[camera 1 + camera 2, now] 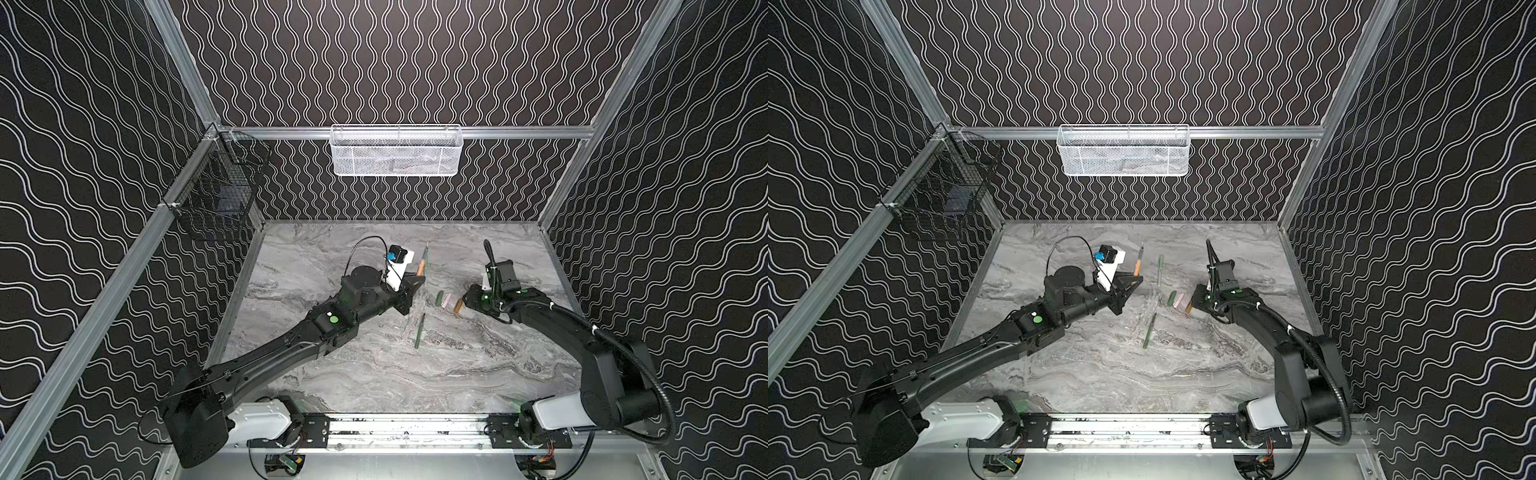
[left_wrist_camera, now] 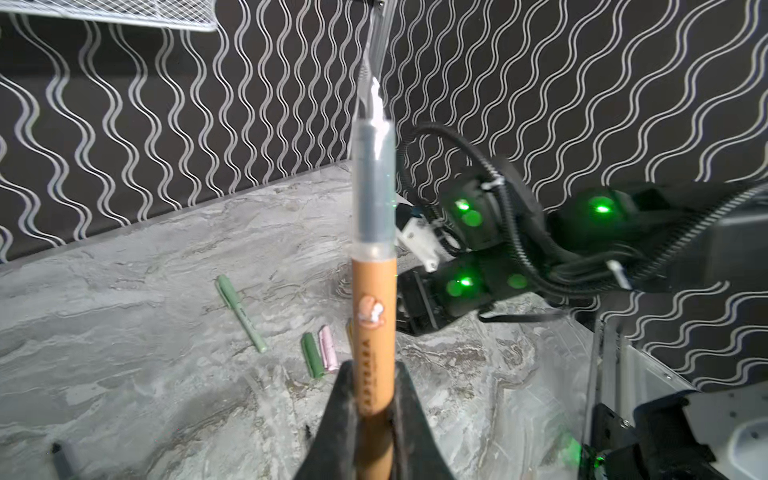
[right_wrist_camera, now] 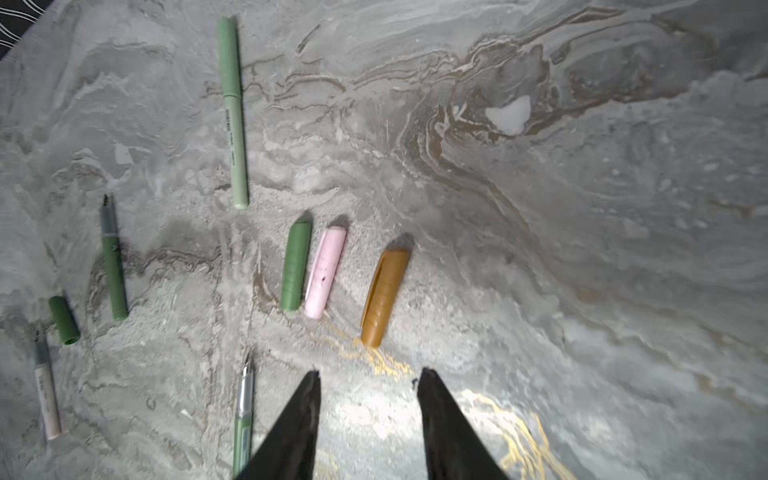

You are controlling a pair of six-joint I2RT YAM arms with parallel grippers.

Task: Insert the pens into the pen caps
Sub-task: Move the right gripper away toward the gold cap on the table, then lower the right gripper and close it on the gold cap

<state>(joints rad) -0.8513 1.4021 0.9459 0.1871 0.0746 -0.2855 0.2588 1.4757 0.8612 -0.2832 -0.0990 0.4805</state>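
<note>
Both top views are showing two containers fixed to the enclosure rails. A white mesh basket [image 1: 395,151] is hanging from the back rail and a black wire basket [image 1: 216,187] is hanging from the left-side rail. The white basket's contents are not resolving through the mesh. The black one is holding a dark boxy item [image 1: 957,203] that is too dim to identify. The left gripper [image 2: 370,374] is clamping the orange-brown pen [image 2: 372,316] by its lower barrel, fingers closed tight on it, and is holding it raised above the marble-patterned tabletop [image 3: 582,208] left of centre, nib end pointing away from the wrist. This pen is displaying a clear sleeve over a dark grey grip section, a thin nib, a small cartoon print and dark lettering along the barrel. The right gripper [image 3: 370,374] is standing over the tabletop right of centre with its fingers moderately apart and nothing between them, near the orange-brown cap [image 3: 384,297], which is lying flat. A pink cap [image 3: 325,272] and a dark green cap [image 3: 296,266] are lying just beside each other next to it. The pale green pen [image 3: 232,112], apparently capped, is lying beyond them. An uncapped dark green pen [image 3: 113,266], a second dark green cap [image 3: 64,320] and the pinkish white pen [image 3: 48,395] are lying further off. A second dark green pen [image 3: 242,436] is lying just beside one right finger.
</note>
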